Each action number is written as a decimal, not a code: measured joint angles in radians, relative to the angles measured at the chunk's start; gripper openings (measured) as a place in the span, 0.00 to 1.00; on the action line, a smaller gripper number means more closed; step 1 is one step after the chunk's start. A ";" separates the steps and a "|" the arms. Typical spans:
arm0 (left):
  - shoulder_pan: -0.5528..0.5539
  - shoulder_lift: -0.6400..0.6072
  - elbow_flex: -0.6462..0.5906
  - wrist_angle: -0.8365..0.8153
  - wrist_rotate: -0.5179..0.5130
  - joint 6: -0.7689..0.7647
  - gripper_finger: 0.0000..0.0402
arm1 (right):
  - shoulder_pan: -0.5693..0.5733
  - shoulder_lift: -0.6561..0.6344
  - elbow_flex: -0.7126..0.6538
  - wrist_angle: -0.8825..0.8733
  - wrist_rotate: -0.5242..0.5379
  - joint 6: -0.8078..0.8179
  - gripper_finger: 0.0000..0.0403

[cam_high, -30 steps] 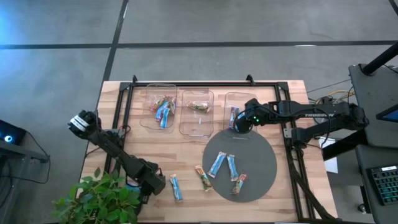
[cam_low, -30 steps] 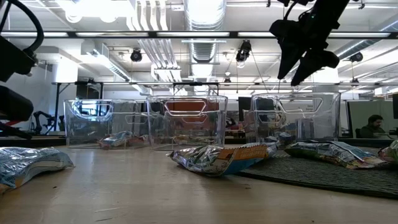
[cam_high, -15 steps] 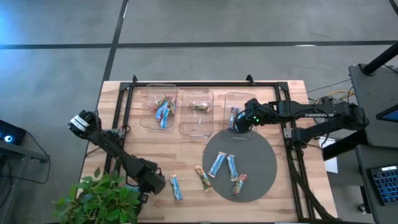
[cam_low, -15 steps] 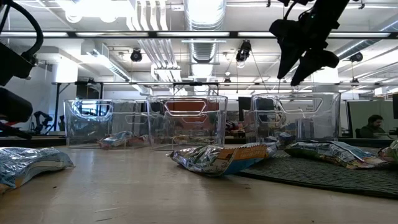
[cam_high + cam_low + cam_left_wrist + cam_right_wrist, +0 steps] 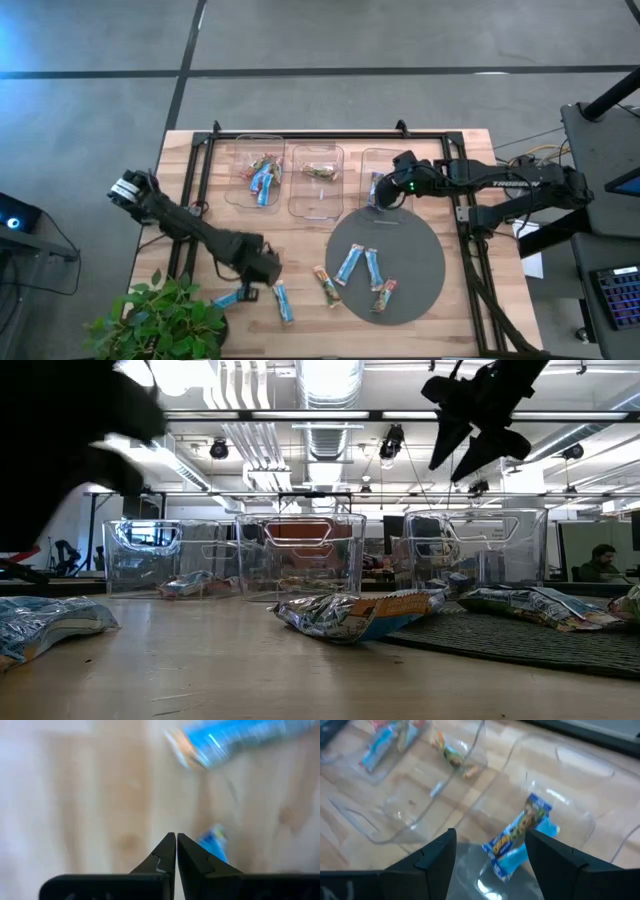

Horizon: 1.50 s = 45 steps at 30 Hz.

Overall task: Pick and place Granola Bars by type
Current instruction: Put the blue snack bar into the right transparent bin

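Observation:
My left gripper [image 5: 265,272] hangs shut over bare wood near the table's front left, with nothing between its fingers [image 5: 176,840]. Two light blue Granola Bars lie flat beside it, one [image 5: 228,298] to its left and one [image 5: 283,302] to its right. My right gripper [image 5: 385,192] stands open above the right bin [image 5: 392,160]. A purple-blue bar [image 5: 520,837] lies on that bin's floor, below the gap between the fingers. The fingers do not touch it. In the low view that gripper [image 5: 470,435] is well above the bins.
The left bin [image 5: 240,150] holds several bars and the middle bin [image 5: 335,155] holds a tan one [image 5: 320,172]. A dark round mat [image 5: 415,250] carries three bars [image 5: 349,265]. A tan bar [image 5: 326,287] lies at its left edge. A plant [image 5: 160,320] stands at the front left corner.
My left gripper has swung up from the front left corner, toward the table's right and far edges. A light blue bar now shows on the wood where it was. My right gripper has risen a little over the right bin.

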 joint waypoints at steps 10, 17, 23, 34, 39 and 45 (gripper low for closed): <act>0.257 -0.182 0.100 -0.035 -0.193 0.056 0.00 | 0.001 0.000 0.114 -0.006 0.061 -0.097 0.56; 0.261 -0.207 0.075 -0.093 -0.078 0.041 0.00 | 0.009 -0.001 0.106 -0.067 0.060 -0.078 0.56; 0.213 -0.168 0.011 -0.086 0.194 -0.133 0.00 | 0.016 0.003 0.075 -0.080 0.033 -0.037 0.56; 0.058 -0.103 -0.026 -0.065 0.185 -0.299 0.27 | 0.018 0.004 0.046 -0.077 0.023 -0.023 0.56; -0.044 -0.084 -0.041 -0.063 0.170 -0.403 0.36 | 0.017 0.004 0.038 -0.077 0.021 -0.022 0.56; -0.095 -0.002 -0.051 -0.053 0.198 -0.558 0.38 | 0.017 0.004 0.029 -0.077 0.021 -0.022 0.56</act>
